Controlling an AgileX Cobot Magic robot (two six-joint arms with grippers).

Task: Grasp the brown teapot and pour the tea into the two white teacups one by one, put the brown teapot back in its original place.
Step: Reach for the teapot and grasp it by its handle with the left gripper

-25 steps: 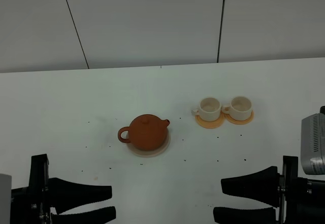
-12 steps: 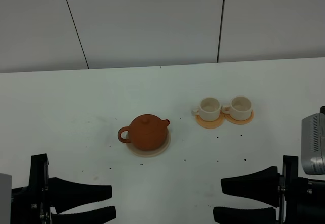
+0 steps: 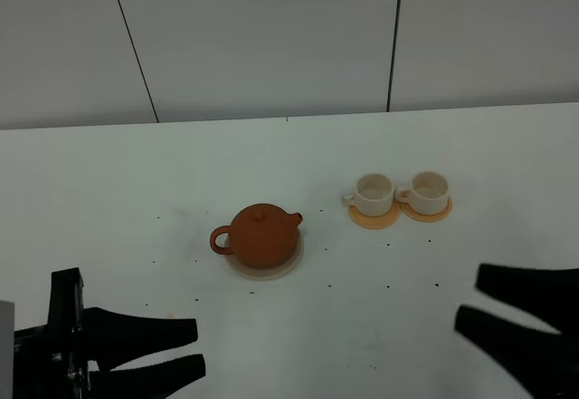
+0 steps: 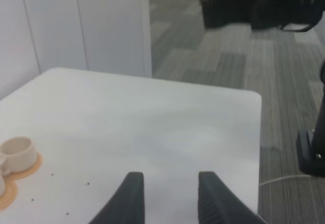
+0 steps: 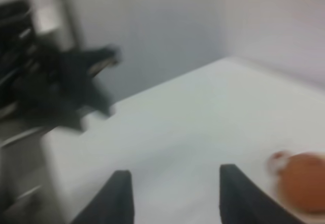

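While the left gripper (image 3: 197, 348) and the right gripper (image 3: 469, 298) both hang released and empty, well short of the one brown teapot (image 3: 262, 234), it sits on one beige disc (image 3: 288, 264) on the desk (image 3: 109, 191), with two white teacups (image 3: 373, 194) on two orange coasters (image 3: 374, 221) off its spout side.

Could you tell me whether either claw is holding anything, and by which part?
Nothing is held: the left claw and right claw are open and empty, away from the brown teapot.
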